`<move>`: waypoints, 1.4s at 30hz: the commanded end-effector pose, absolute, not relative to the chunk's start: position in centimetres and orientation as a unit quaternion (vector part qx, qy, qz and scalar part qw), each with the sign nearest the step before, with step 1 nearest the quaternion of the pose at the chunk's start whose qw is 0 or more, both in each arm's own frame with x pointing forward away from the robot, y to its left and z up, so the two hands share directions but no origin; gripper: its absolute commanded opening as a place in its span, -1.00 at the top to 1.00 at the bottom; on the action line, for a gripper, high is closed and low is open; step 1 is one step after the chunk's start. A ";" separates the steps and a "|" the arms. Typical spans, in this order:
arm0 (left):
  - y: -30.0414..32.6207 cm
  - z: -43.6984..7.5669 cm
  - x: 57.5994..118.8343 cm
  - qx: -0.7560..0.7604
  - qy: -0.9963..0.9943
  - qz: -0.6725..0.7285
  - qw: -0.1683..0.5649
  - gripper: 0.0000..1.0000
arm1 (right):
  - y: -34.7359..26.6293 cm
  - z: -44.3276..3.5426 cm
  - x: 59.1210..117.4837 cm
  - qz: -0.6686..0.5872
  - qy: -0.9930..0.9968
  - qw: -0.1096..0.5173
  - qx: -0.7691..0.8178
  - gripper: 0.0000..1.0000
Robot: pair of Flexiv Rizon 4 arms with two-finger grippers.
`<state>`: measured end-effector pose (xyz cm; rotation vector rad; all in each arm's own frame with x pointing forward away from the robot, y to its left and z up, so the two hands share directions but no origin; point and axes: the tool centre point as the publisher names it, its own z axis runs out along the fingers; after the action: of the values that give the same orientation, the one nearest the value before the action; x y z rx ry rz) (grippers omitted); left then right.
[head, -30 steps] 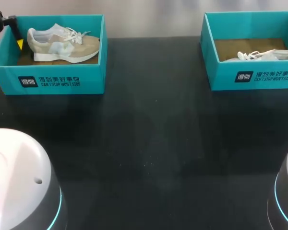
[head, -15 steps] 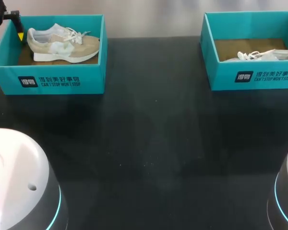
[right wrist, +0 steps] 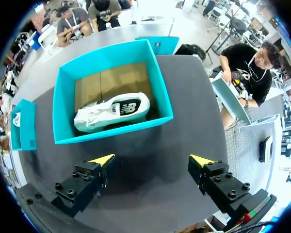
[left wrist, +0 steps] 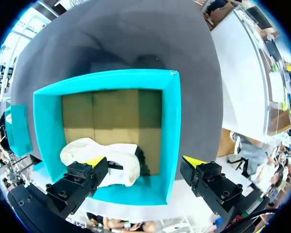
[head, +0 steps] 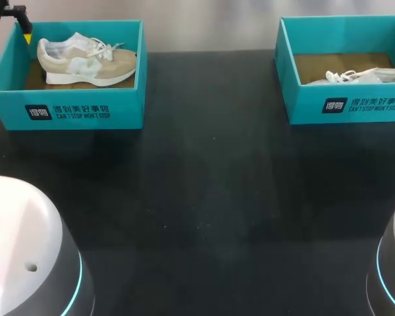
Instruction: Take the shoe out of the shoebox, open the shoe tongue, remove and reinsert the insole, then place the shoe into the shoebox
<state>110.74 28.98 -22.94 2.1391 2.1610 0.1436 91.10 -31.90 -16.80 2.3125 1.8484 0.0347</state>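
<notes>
Black, matte table top (head: 204, 197) carried two open teal cardboard shoeboxes, well apart, one at each far corner. The left teal shoebox (head: 79, 113) held a beige and white sneaker with loose white laces (head: 85, 62), its heel toward the left arm and its toe toward the middle of the table. The left gripper (left wrist: 144, 162) hung above the heel end of this box with its jaws spread wide and nothing between them. In the left wrist view one yellow tip appeared over the middle of the shoe and the other outside the box wall, and neither seemed to touch anything. The right gripper (right wrist: 153, 159) was also wide open and empty, above bare table just in front of the right teal shoebox (right wrist: 111, 133), where a white sneaker (right wrist: 111, 111) lay inside. I judged the beige sneaker to be light, with a soft upper that would give under pressure, while the sole and the heel part looked stiffer. For this reason the best hold was probably the heel collar, one finger inside the opening and one behind, or across the sole at the middle. The loose laces could catch on a finger or on the box edge, and the light cardboard box could slide or lift together with the shoe.
</notes>
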 end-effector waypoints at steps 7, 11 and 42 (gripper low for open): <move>29.0 -22.9 111.7 0.703 0.709 0.041 0.043 -1.00 | -31.8 -16.8 91.1 0.011 0.621 0.091 0.778 -1.00; 28.7 -23.0 112.1 0.705 0.706 0.047 0.044 -1.00 | -31.8 -16.8 91.1 0.011 0.621 0.091 0.778 -1.00; 26.7 -27.8 117.4 0.722 0.687 0.062 0.051 -1.00 | -31.8 -16.8 91.1 0.011 0.621 0.091 0.778 -1.00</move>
<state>116.18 26.62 -27.08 2.1940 2.0825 0.2022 91.10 -31.90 -16.81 2.3126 1.8486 0.0351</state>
